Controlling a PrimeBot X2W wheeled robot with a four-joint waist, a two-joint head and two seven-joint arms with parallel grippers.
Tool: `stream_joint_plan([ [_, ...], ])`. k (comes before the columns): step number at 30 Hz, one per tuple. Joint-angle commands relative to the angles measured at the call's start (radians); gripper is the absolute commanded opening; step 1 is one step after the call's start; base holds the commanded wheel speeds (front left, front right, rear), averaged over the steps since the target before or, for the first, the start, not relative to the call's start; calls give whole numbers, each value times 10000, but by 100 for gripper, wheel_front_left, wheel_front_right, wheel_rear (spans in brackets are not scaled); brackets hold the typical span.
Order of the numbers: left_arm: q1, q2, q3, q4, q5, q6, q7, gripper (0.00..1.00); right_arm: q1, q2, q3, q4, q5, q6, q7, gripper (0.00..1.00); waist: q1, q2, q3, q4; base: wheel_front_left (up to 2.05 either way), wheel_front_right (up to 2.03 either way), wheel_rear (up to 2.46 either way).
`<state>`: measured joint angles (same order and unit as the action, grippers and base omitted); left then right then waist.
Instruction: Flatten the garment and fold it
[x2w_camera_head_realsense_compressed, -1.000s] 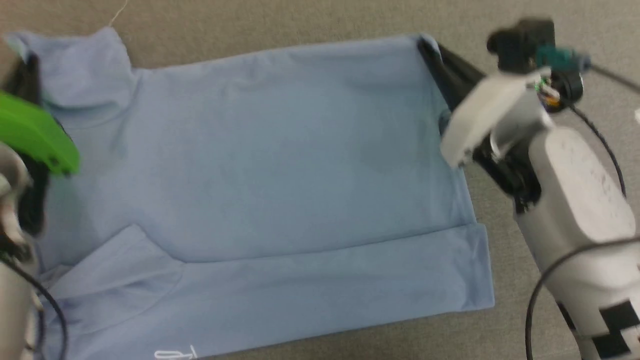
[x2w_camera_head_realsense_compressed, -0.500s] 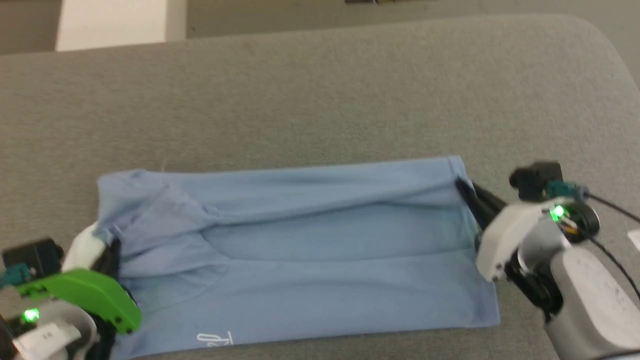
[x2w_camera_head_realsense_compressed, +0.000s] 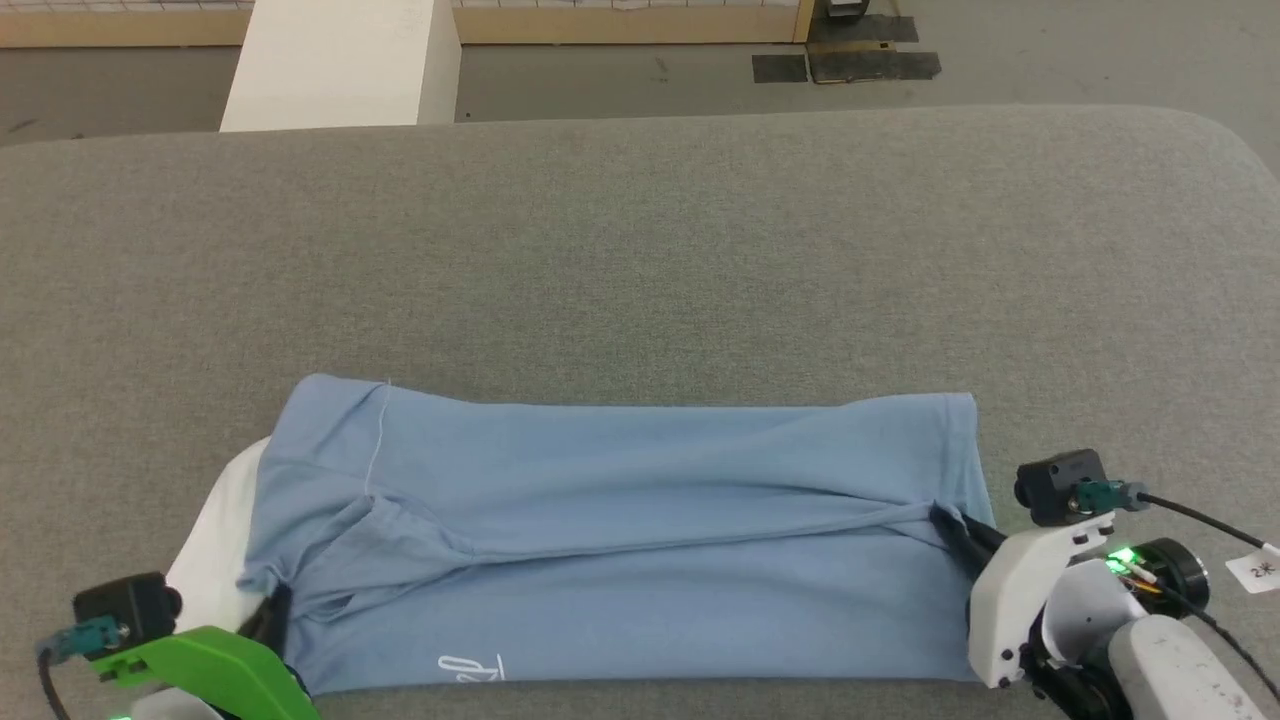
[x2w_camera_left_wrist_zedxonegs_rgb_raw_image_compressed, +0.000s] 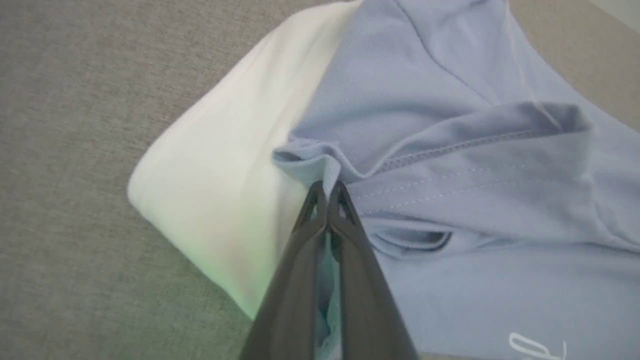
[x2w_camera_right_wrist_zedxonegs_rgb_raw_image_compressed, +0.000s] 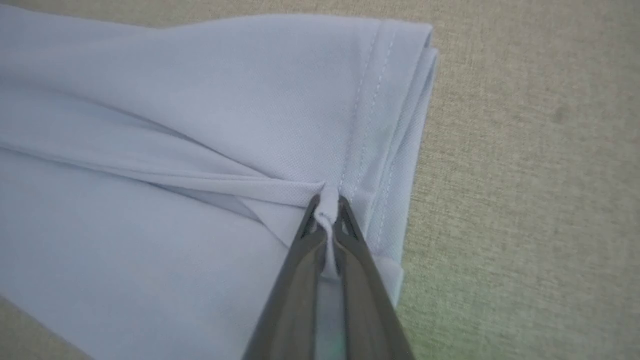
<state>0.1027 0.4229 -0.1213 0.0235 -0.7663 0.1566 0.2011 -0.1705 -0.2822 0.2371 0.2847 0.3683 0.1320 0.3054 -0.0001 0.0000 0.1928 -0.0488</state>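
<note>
Garment (x2w_camera_head_realsense_compressed: 640, 540), folded light-blue band, wrinkled

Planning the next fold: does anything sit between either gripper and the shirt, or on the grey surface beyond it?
Nothing visible does. The left gripper pinches the garment beside its white fabric, the right gripper pinches its hem, and no object lies on the grey surface beyond.

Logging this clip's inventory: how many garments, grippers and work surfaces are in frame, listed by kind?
garment: 1
grippers: 2, left gripper and right gripper, both shut on the garment
grey surface: 1
Total: 4
</note>
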Motion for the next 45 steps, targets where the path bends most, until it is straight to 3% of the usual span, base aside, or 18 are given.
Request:
stream_joint_plan([
  [1,118,-122,-57,135,-69,-85,-46,28,193,131,-43,35,-42,-13,110,22,1,0,-4,-21,0,0,0],
  [2,77,-162,-100,224,-54,-120,-101,51,234,186,-65,41,-73,-13,162,39,1,0,-15,-28,0,0,0],
  [3,45,-198,-142,293,-44,-150,-136,97,273,245,-110,47,-70,-13,196,100,1,0,-39,-30,0,0,0],
  [8,-23,-277,-362,517,253,-263,-548,100,698,624,-657,-142,-100,-13,541,100,1,0,-256,-6,0,0,0],
  [12,-84,-253,-523,475,825,-333,-1354,100,1370,1176,-1473,-1040,-180,-13,688,100,1,0,-486,101,0,0,0],
  [19,-555,-318,-619,431,1894,-424,-3364,100,2160,2135,-2597,-2758,-385,-13,-12,100,1,0,-721,280,0,0,0],
  [24,-1459,-527,-755,711,2515,-699,-4379,100,2264,2307,-3167,-3213,-633,-13,-543,100,1,0,-699,456,0,0,0],
  [32,-3167,-1076,-724,1434,3670,-1023,-4621,100,1595,2317,-3457,-1962,-150,-13,-835,100,1,0,-528,535,0,0,0],
  [45,-3728,-1976,20,1860,4563,-1458,-4627,100,629,2318,-3118,717,-740,-13,756,100,1,0,-246,392,0,0,0],
])
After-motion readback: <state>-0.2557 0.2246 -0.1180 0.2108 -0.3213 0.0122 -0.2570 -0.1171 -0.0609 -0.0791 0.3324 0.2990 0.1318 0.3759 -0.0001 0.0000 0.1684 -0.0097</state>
